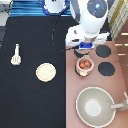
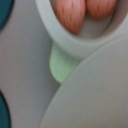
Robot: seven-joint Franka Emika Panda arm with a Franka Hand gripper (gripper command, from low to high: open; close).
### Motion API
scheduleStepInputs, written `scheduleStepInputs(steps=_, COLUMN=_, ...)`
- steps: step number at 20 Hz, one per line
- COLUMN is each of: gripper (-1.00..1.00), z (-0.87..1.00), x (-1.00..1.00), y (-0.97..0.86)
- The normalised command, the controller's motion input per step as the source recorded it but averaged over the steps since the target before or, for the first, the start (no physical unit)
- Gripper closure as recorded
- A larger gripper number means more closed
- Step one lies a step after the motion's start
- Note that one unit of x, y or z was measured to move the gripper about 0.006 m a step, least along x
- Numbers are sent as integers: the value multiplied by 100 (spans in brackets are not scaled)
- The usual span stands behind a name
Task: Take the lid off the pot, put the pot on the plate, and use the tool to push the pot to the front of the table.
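Observation:
The pot [image 1: 84, 65] stands uncovered on the stove, its reddish contents showing. My gripper [image 1: 85, 49] hangs just above it, toward the exterior view's top. In the wrist view the pot [image 2: 75, 15] lies below the hand, and a broad pale curved disc close to the camera overlaps it: the lid [image 2: 95, 90], on which the gripper is shut. In the exterior view the lid's front edge shows below the hand. On the black table [image 1: 30, 100] the cream plate [image 1: 45, 72] lies left of the pot. Further left lies the white tool [image 1: 16, 55].
The reddish-brown stove [image 1: 72, 100] fills the exterior view's right side, with black burners [image 1: 106, 68] right of the pot. A large grey sink [image 1: 95, 105] with a tap sits at the bottom right, close below the pot.

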Motion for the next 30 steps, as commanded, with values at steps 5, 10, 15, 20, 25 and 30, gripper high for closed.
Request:
scheduleStepInputs(steps=5, gripper=100, z=-78, x=-71, y=3)
scheduleStepInputs(steps=10, gripper=100, z=-38, x=2, y=59)
scheduleStepInputs(steps=15, gripper=-100, z=28, x=19, y=41)
scheduleStepInputs(steps=20, gripper=-100, z=61, x=-51, y=18)
scheduleStepInputs(steps=25, gripper=-100, z=95, x=-7, y=4)
scheduleStepInputs(steps=30, gripper=-100, z=57, x=77, y=-9)
